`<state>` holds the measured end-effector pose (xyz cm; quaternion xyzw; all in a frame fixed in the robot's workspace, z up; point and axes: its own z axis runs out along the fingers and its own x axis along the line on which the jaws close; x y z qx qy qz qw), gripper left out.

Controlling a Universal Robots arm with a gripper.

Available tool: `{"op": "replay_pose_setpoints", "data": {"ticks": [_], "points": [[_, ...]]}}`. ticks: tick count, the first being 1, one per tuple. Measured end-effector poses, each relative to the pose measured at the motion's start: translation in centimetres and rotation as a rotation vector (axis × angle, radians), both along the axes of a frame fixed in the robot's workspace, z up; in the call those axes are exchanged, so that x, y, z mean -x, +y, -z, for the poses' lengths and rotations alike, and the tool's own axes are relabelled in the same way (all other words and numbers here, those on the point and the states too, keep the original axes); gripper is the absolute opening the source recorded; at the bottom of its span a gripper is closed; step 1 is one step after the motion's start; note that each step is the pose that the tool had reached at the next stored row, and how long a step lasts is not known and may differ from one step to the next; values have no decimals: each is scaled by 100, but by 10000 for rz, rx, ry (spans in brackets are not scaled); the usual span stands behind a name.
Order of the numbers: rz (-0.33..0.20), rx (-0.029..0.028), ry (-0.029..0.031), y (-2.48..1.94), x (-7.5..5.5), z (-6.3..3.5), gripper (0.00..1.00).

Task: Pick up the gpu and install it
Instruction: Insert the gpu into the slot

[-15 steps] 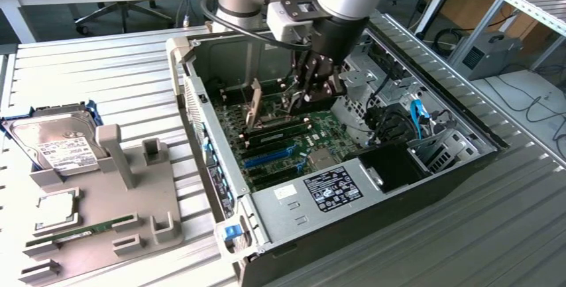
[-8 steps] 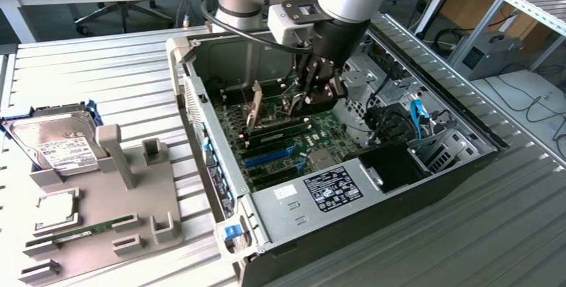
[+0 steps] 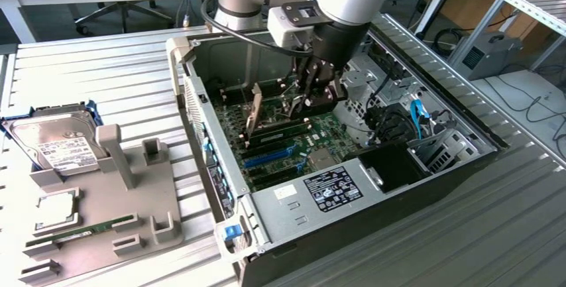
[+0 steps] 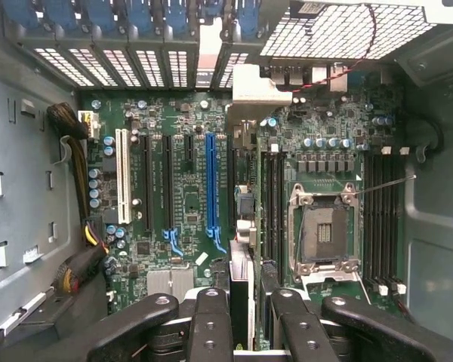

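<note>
I've got the gpu (image 4: 242,249) clamped edge-on in the fingers (image 4: 240,320), lowered inside the case (image 3: 442,168) over the motherboard (image 4: 181,219), not seated yet.

White label on hard drive (image 3: 62,149), black sticker on computer case (image 3: 333,187), print too small to read

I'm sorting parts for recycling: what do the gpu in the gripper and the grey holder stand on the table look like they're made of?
The gpu: a fibreglass-type circuit board by its look, with a bare metal end bracket that shines silver. The holder stand: probably moulded or printed plastic, going by its matte, uniform grey slotted posts.
</note>
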<state>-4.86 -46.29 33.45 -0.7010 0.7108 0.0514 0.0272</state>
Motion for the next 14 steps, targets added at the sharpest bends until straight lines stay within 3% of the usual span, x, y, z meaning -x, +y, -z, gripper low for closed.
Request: {"op": "replay_pose_setpoints", "data": {"ticks": [14], "points": [[1,-1,-1,-59,35,17,26]]}}
